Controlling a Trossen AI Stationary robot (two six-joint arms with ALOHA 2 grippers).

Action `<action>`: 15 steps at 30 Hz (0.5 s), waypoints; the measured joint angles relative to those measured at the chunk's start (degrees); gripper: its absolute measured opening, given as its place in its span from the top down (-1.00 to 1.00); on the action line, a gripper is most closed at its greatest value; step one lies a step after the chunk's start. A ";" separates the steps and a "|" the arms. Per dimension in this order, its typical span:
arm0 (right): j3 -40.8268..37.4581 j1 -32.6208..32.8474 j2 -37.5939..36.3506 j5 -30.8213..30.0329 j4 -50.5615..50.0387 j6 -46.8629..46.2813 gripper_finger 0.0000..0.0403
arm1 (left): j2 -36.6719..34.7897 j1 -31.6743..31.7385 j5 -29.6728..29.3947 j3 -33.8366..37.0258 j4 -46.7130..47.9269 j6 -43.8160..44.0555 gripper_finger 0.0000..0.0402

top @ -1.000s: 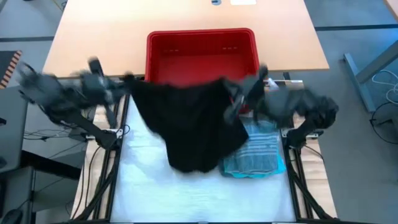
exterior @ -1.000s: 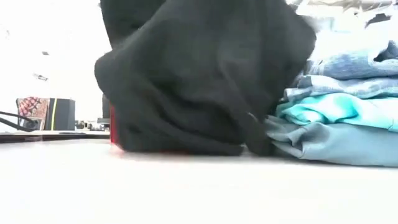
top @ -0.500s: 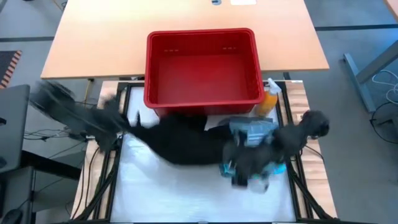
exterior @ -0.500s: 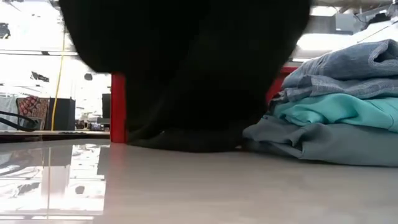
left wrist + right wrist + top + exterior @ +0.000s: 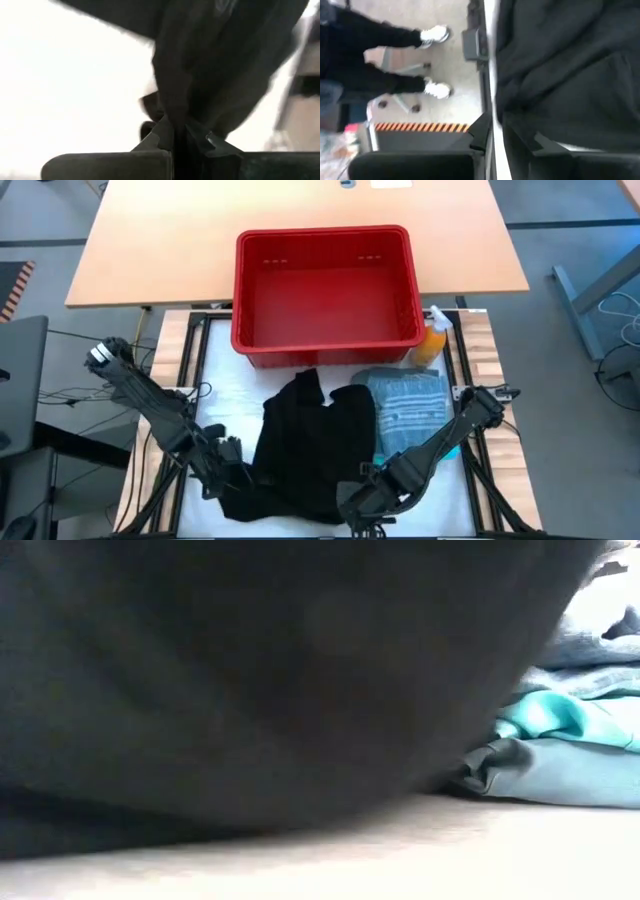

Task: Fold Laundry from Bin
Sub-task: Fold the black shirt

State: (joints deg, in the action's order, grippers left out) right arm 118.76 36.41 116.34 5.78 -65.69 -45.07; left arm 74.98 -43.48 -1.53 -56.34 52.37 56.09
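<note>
White table (image 5: 230,405) carries an empty red bin (image 5: 325,345); black garment (image 5: 310,445) lies before it, left tool (image 5: 232,477) pinching its edge, right tool (image 5: 362,502) slightly parted at its hem.

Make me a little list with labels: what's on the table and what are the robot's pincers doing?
bin: red bin, nothing in it, at the table's far edge
black garment: black garment spread on the table in front of the bin
folded pile: folded pile of blue-grey and teal clothes, right of the black garment
bottle: orange spray bottle beside the bin's right corner
left pincer: left pincer shut on the black garment's near-left edge
right pincer: right pincer low at the garment's near-right edge; grip unclear
</note>
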 joint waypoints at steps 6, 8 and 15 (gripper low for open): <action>0.07 -3.24 -4.25 6.39 -0.42 -0.56 0.50 | -0.19 -5.12 0.67 8.00 -4.49 6.96 1.00; 0.13 -3.83 -5.37 6.18 0.18 0.60 0.44 | -0.17 -6.79 0.29 8.76 -6.44 9.06 1.00; -4.80 -12.83 -4.84 -12.47 16.30 8.98 0.31 | -0.19 -11.63 -5.15 8.87 -18.26 10.60 1.00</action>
State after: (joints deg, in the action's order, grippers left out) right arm 113.96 23.58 111.50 -6.69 -49.39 -36.09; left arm 74.78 -55.11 -6.68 -47.46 34.11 66.69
